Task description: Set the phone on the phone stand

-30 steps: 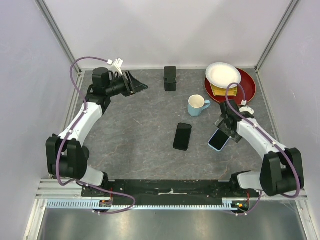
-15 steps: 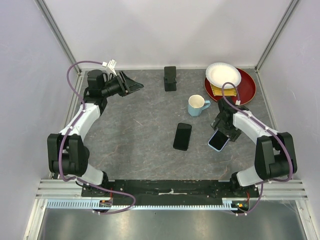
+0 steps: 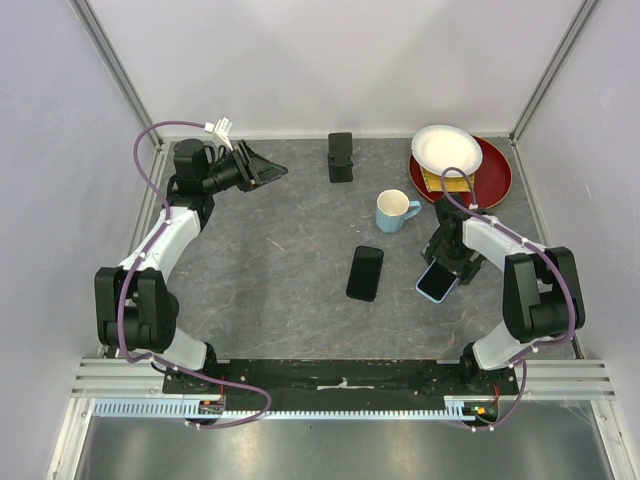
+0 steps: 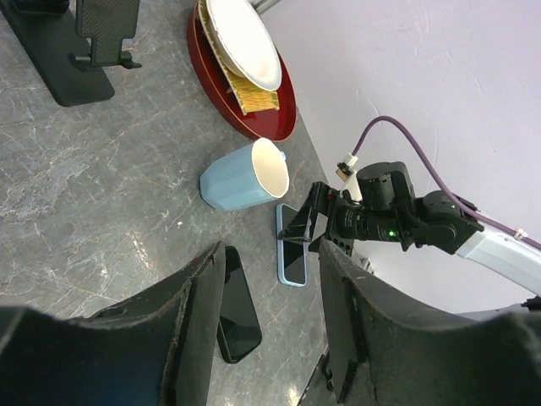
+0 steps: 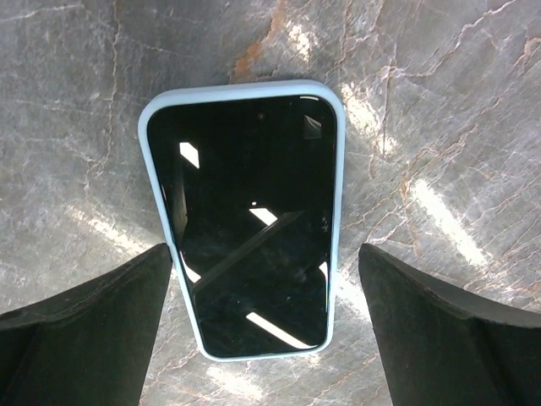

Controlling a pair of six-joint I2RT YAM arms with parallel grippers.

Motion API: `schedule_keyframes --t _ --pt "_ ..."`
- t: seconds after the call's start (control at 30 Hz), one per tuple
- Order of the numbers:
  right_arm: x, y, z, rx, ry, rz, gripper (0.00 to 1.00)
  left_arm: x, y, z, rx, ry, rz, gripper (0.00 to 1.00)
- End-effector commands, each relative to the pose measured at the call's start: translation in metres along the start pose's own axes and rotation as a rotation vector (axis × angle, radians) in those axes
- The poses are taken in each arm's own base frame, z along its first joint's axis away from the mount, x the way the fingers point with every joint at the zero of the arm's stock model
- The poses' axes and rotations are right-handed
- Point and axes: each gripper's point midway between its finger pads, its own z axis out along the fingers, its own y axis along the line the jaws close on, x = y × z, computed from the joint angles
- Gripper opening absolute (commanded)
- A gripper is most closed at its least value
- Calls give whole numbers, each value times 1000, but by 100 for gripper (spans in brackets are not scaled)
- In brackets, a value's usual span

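A phone in a light-blue case [image 5: 247, 224] lies flat, screen up, on the grey table right of centre [image 3: 438, 282]. My right gripper [image 5: 264, 254] hangs just above it, open, one finger on each side of its far end and neither touching. A second, black phone [image 3: 365, 272] lies left of it. The black phone stand [image 3: 340, 157] stands at the back middle with nothing on it. At the back left my left gripper [image 3: 272, 172] is raised, open and holding nothing. Its wrist view looks across at the phone stand [image 4: 63, 59] and both phones.
A light-blue mug [image 3: 394, 211] stands between the stand and the phones. At the back right, a red plate [image 3: 495, 182] carries a yellow item and a white plate [image 3: 446, 148]. Frame posts and white walls close in the table.
The right arm has folded its elbow in closer, keeping its open gripper over the blue-cased phone. The left gripper drew slightly back and left, then held still.
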Motion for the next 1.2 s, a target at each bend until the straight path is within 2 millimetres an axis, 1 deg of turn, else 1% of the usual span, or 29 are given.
schedule_keyframes --t 0.0,0.1,0.23,0.43,0.73,0.93,1.0,1.13,1.17 --pt "-17 5 0 -9 -20 5 98 -2 -7 -1 39 -4 -3 55" --pt "-19 2 4 -5 -14 10 98 -3 -8 -1 41 -5 -3 55" --pt "-15 6 9 -26 20 -5 98 -2 -8 -1 43 -3 -6 55" --pt "-18 7 13 -32 14 1 98 -2 -7 -1 44 -4 -12 55" --pt "-11 9 25 -39 48 -2 98 -3 -8 -2 47 -7 -11 55" --pt "-7 5 31 -14 62 4 98 -4 -10 -3 49 -11 -8 55" --pt "-4 3 31 -11 67 11 96 -4 -11 -3 52 -12 -6 55" --pt "-4 -1 28 0 58 35 92 -4 -11 -4 52 -12 -6 55" --pt "-5 -1 27 -2 52 41 88 -4 -12 -4 53 -13 -7 55"
